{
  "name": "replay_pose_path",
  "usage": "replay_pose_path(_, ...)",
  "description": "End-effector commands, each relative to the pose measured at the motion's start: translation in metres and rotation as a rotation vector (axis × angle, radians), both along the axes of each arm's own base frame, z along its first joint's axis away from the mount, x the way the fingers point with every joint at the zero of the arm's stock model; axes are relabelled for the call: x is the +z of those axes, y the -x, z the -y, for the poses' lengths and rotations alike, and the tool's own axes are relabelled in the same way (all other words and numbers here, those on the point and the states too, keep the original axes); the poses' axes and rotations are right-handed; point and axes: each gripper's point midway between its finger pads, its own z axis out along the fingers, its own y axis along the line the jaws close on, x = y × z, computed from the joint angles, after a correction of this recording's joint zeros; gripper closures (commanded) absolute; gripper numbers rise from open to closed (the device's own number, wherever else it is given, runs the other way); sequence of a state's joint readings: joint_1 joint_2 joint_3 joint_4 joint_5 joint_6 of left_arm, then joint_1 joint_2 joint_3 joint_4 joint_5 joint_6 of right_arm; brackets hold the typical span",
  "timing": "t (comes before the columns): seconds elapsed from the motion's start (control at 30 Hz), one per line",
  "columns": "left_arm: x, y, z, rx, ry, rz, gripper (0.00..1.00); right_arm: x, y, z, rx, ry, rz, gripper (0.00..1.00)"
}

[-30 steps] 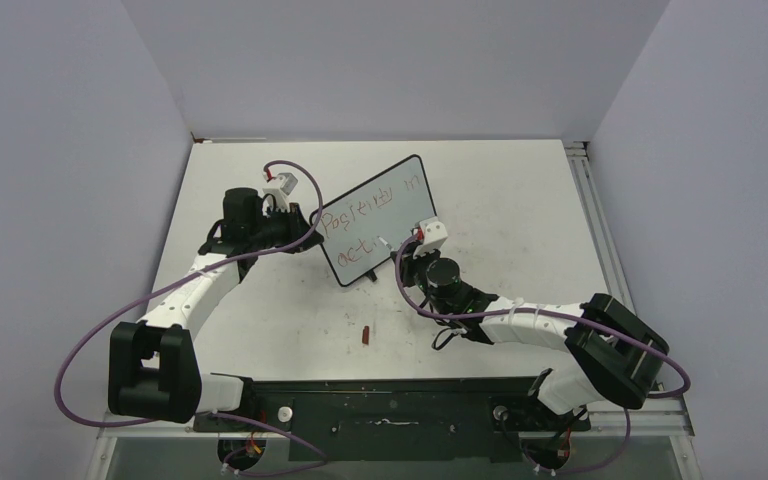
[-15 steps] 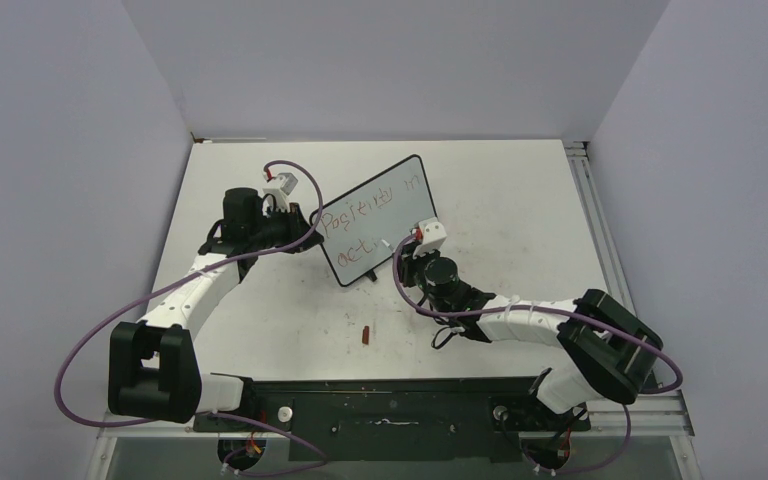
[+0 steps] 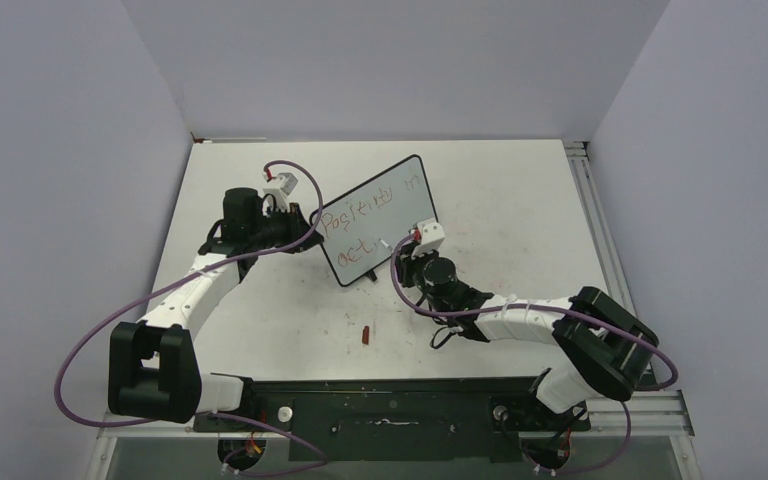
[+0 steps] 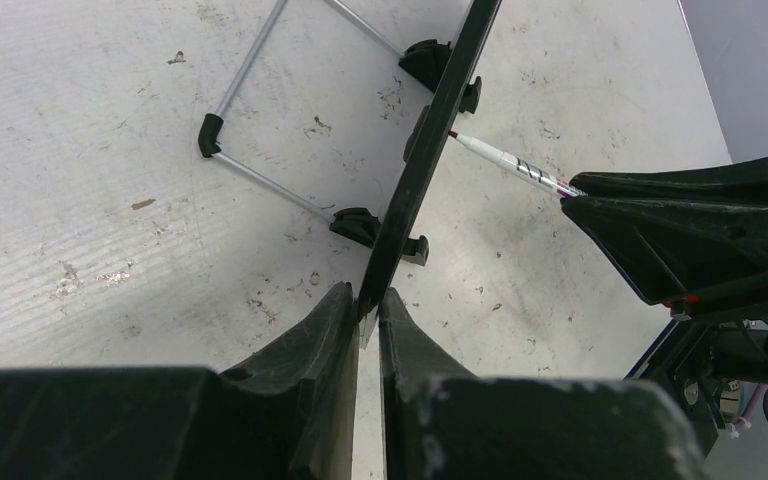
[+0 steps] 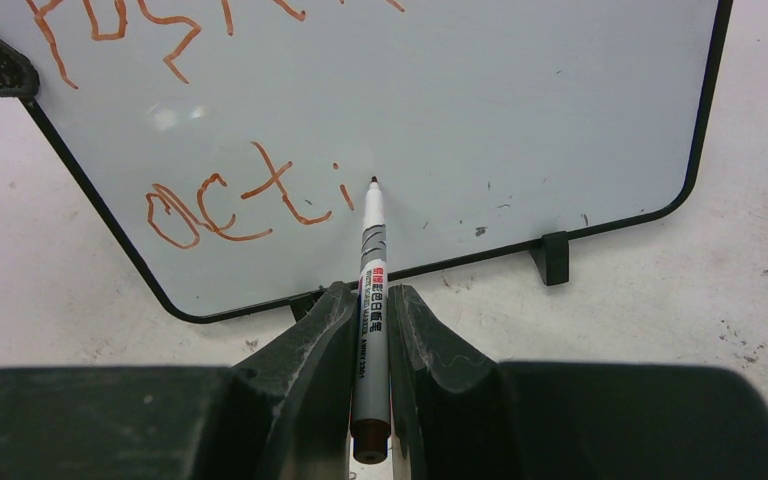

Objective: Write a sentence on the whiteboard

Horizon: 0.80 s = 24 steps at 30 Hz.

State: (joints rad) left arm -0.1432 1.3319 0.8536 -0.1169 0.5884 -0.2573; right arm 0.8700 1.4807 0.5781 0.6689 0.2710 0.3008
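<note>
I see left gripper [image 4: 368, 302] pinched on the thin black frame of the whiteboard [image 5: 520, 100], which stands mid-way across the scuffed white table [image 3: 520, 200]. Glossy face, rounded corners. The sentence [image 5: 250, 200] is in reddish strokes, lower line "octi". Right gripper [image 5: 372, 295] is clamped on a slim white marker [image 5: 372, 225], tip at the face.

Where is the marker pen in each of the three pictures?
Top external: centre, the marker pokes at the whiteboard.
Left wrist: upper right, the marker slants in, tip at the whiteboard seen edge-on.
Right wrist: centre, the marker stands upright in the right pincer, tip beside the red writing.
Shared landmark: the whiteboard.
</note>
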Motion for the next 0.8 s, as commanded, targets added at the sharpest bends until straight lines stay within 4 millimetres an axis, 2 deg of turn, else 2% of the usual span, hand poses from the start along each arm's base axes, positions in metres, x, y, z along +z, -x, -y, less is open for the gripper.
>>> replay_pose_path(0.0,0.021,-0.006,0.002,-0.006,0.011,0.053,1.00,0.021,-0.009,-0.011,0.014,-0.055,0.051,0.95)
replay_pose_path(0.37,0.022,-0.006,0.002,-0.007,0.012,0.053,1.00,0.010,-0.003,-0.013,0.033,-0.041,0.027,0.95)
replay_pose_path(0.77,0.022,-0.005,0.003,-0.008,0.012,0.054,1.00,-0.001,0.003,-0.006,0.014,-0.025,0.006,0.95)
